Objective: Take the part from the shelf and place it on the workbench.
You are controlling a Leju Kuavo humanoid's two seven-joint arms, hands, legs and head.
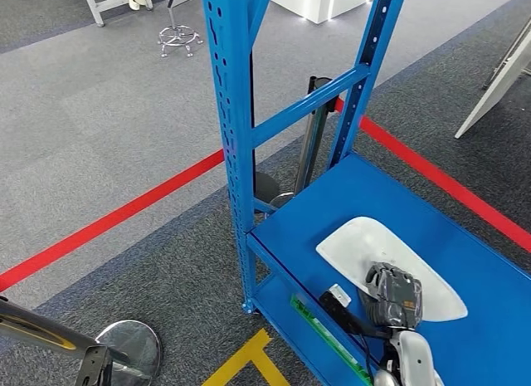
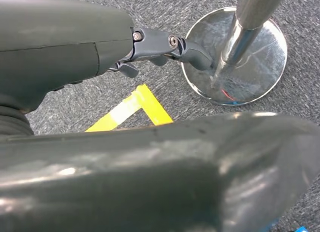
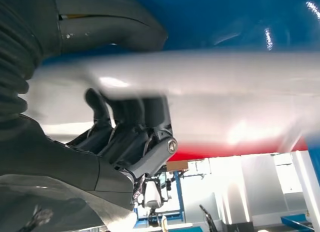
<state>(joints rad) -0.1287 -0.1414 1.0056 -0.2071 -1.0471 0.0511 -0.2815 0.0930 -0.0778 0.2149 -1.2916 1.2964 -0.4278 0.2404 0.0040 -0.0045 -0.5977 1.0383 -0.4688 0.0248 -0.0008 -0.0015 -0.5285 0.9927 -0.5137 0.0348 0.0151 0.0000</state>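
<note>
A: What's closest in?

B: The right hand (image 1: 393,295), resting on the near edge of the white part (image 1: 388,266). In the right wrist view the dark fingers (image 3: 124,117) curl against the pale underside of the part (image 3: 226,97) with the thumb on its other face, so the hand looks to be gripping the edge.

A: And where does the part sit?

B: Flat on the blue shelf (image 1: 450,212), running outward from the hand toward the far side of the shelf surface. Just beside the hand, toward the shelf's front lip, lies a green strip (image 1: 325,332).

A: The left hand?

B: The left hand (image 2: 166,45) hangs low over grey carpet (image 1: 94,112), fingers stretched out and holding nothing. Just past the fingertips stands a chrome stanchion base (image 2: 245,67); beneath the hand is a yellow floor marking (image 2: 132,107).

A: Farther out?

B: Beyond the right hand rise the shelf's blue uprights (image 1: 226,112), then a red barrier belt (image 1: 125,207), and far off a wheeled stool base (image 1: 178,37).
</note>
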